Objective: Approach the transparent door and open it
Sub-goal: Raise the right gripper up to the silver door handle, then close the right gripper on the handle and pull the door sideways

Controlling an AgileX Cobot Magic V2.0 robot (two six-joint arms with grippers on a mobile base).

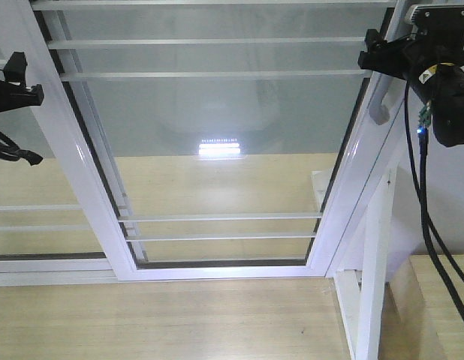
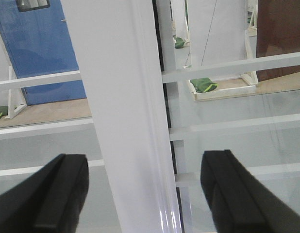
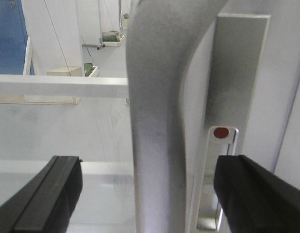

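Observation:
The transparent door (image 1: 217, 120) fills the front view: clear glass in a white frame with thin crossbars. Its curved grey bar handle (image 1: 378, 105) is on the right stile. My right gripper (image 1: 372, 56) is open at the top of that handle. In the right wrist view the handle (image 3: 155, 121) stands between my open right gripper's (image 3: 150, 194) black fingers (image 3: 48, 194), with the lock plate (image 3: 223, 160) and its red dot beside it. My left gripper (image 1: 22, 79) is at the left stile. In the left wrist view it (image 2: 145, 194) is open astride the white stile (image 2: 125, 121).
A white-framed glass panel (image 1: 44, 217) overlaps the door on the left. A white post (image 1: 375, 262) and a wooden surface (image 1: 442, 300) stand at the lower right. A black cable (image 1: 423, 210) hangs from the right arm. Beyond the glass are a blue door (image 2: 38, 48) and green bags (image 2: 203, 86).

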